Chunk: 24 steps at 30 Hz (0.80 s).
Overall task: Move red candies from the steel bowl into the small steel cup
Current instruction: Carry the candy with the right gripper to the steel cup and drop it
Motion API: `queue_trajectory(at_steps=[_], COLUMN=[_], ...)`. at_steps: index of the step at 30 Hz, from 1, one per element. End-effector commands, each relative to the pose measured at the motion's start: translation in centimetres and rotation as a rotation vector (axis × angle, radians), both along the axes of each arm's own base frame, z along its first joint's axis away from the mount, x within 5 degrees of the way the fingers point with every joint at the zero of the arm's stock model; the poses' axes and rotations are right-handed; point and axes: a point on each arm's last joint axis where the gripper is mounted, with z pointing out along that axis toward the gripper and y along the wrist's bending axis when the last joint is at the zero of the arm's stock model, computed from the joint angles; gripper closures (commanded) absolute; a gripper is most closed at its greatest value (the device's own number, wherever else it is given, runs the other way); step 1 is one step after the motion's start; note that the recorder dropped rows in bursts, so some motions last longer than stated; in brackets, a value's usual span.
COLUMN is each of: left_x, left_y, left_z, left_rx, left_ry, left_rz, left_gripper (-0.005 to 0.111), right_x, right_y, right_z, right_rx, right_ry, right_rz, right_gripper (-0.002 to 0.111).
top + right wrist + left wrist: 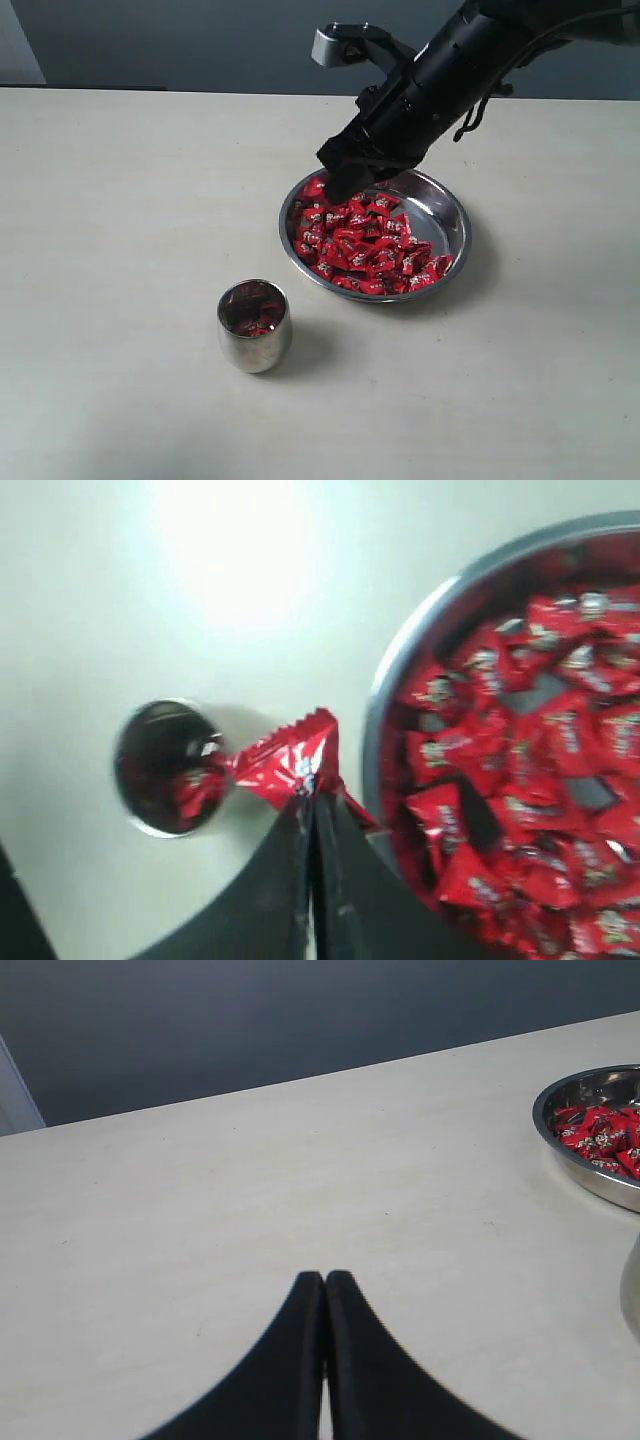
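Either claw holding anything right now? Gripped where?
The right claw is shut on one red candy, pinched by an edge of its wrapper, with most of it sticking out beyond the claw. The left claw is shut and empty.

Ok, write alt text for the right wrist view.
The right gripper, jaws shut, pinches one red candy by its crimped end over a pale table. To one side stands the small steel cup with red candies inside; to the other, the steel bowl full of more.

Candies [370, 245] in bowl [447, 214], cup [255, 350] front-left
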Motion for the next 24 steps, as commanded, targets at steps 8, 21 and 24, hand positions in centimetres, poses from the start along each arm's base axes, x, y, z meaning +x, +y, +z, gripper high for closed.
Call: queue_trajectory(at_steps=[8,21,24], left_x=[0.0,0.0,0.0], left_y=[0.0,0.0,0.0], left_z=[0.1,0.1,0.1], left_rx=[-0.007,-0.007,-0.007], left_ry=[-0.012,-0.012,-0.012], left_rz=[-0.007,-0.007,-0.007], left_gripper=[0.106,0.106,0.106], right_x=[-4.9,-5.6,-5.5], right_y=[5.1,6.8,7.2], right_z=[1.0,-1.7,-2.5], right_rx=[0.021,-0.101,-0.088], right_ry=[0.008,0.041,0.076], right_rz=[0.264,0.275,0.265], right_gripper=[0.109,0.109,0.109])
